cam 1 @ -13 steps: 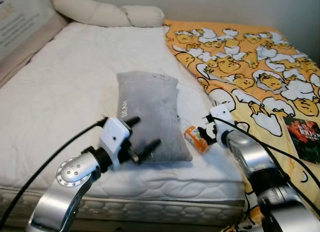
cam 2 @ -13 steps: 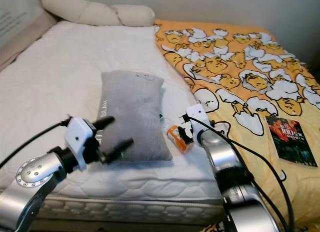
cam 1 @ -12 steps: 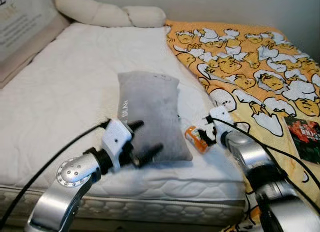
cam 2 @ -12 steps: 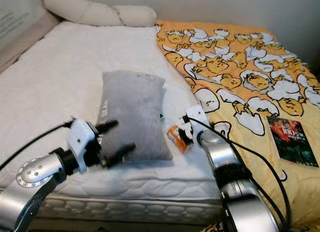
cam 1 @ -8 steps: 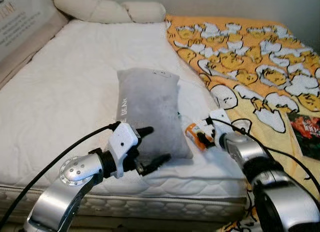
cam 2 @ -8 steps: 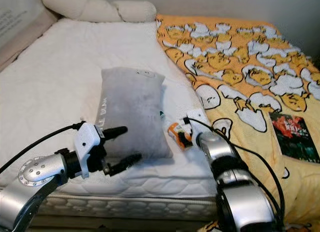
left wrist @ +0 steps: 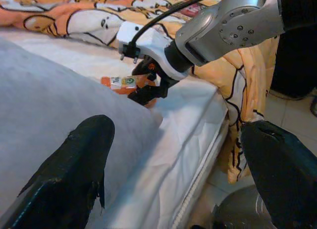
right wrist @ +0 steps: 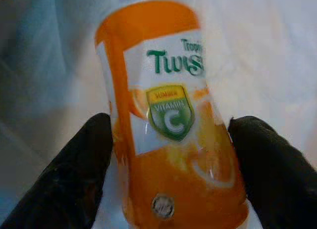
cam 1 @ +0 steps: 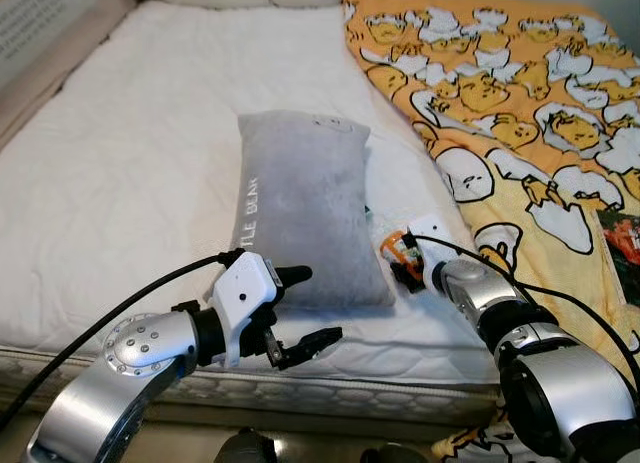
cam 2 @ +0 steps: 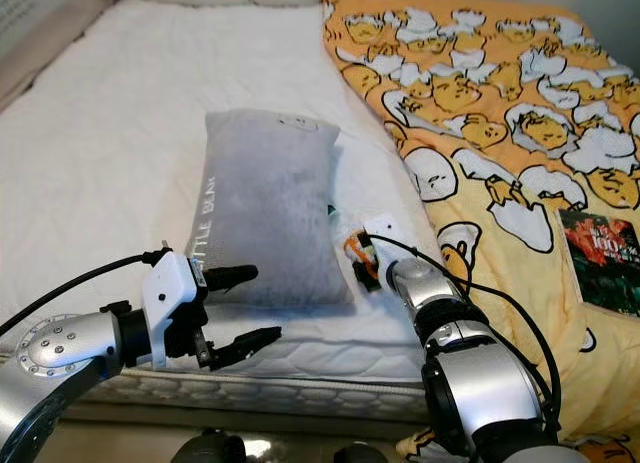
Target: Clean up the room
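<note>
Two grippers over bed (cam 1: 130, 183). Right gripper (right wrist: 171, 164) at orange bottle (right wrist: 168, 120), black fingers (right wrist: 74, 164) either side of it, jaws around bottle; contact with its sides unclear. Bottle lies on white mattress just beside grey pillow (cam 1: 300, 208), near duck-print blanket (cam 1: 520, 93). Left gripper (cam 1: 305, 308) at pillow's near end by mattress edge, jaws apart, holding nothing

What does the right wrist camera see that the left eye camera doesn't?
The right wrist view alone makes the bottle's label readable: "Vitamin C" on a green shield. The left eye view alone takes in the grey pillow, the duck blanket and the left pincer, open at the mattress edge. Both show the orange bottle between the right pincer's black fingers.
</note>
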Available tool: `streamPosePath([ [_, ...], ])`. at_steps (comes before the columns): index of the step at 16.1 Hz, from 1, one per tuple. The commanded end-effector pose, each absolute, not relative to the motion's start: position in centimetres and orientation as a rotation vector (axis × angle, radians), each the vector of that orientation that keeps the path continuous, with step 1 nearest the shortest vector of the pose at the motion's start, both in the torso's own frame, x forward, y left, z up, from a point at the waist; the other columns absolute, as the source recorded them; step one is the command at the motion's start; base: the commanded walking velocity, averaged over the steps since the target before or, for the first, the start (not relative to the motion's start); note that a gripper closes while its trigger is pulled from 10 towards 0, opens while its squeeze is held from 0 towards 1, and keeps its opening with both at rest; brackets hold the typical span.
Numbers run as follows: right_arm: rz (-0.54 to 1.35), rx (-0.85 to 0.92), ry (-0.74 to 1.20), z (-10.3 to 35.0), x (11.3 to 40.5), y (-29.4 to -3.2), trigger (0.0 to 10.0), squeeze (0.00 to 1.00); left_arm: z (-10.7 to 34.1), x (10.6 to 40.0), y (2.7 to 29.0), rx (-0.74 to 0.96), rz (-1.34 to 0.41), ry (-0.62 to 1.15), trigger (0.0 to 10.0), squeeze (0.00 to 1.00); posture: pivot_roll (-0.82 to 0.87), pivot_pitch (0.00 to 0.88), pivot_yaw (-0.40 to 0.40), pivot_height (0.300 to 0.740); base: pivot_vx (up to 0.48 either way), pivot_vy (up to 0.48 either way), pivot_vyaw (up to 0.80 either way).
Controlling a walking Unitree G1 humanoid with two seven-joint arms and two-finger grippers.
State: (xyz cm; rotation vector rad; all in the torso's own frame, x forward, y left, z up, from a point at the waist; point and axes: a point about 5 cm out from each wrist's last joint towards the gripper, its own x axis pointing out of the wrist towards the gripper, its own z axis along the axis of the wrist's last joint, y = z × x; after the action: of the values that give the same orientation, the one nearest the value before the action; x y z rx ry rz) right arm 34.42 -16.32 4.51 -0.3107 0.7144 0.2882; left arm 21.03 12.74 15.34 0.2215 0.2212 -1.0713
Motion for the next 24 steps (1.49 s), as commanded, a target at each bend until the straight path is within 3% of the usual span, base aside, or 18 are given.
streamPosePath([
  [1,0.277,-0.324,0.726,4.7,34.5,-16.5,0.0,0.00,15.6,20.8,12.7,0.220,-1.074,0.217,10.0,0.00,0.13,0.155,-0.019,0.740,0.000,0.000,0.00],
  [10,0.176,-0.191,0.753,4.4,34.3,-17.8,0.0,0.00,15.5,21.1,12.8,0.229,-1.050,0.231,10.0,0.00,0.12,0.120,-0.021,0.740,0.000,0.000,0.00],
  [14,0.128,0.014,0.586,6.6,35.5,-19.2,0.0,0.00,15.4,21.5,13.0,0.185,-0.967,0.193,10.0,0.00,0.07,0.050,-0.015,0.740,0.000,0.000,0.00],
  [17,0.175,0.095,0.339,9.1,35.7,-19.0,0.0,0.00,15.4,22.2,13.2,0.170,-0.846,0.157,10.0,0.00,0.03,0.012,-0.003,0.740,0.000,0.000,0.00],
  [18,0.175,0.145,0.255,10.3,35.3,-18.8,6.3,0.00,15.6,22.8,13.4,0.172,-0.767,0.121,10.0,0.00,0.02,0.000,0.000,0.740,0.000,0.000,0.00],
  [19,0.207,0.200,0.184,11.5,34.7,-18.3,10.0,0.00,16.0,23.4,13.8,0.168,-0.670,0.076,10.0,0.00,0.00,0.000,0.007,0.740,0.000,0.000,0.00],
  [22,0.341,0.193,0.012,13.7,31.4,-15.2,10.0,0.00,15.8,25.2,16.4,0.176,-0.349,0.052,10.0,0.00,-0.04,0.000,0.036,0.740,0.000,0.000,0.27],
  [24,0.338,0.200,0.027,13.1,30.0,-14.0,10.0,0.00,15.6,25.3,17.8,0.169,-0.218,0.059,10.0,0.00,-0.05,0.000,0.037,0.740,0.000,0.000,0.80],
])
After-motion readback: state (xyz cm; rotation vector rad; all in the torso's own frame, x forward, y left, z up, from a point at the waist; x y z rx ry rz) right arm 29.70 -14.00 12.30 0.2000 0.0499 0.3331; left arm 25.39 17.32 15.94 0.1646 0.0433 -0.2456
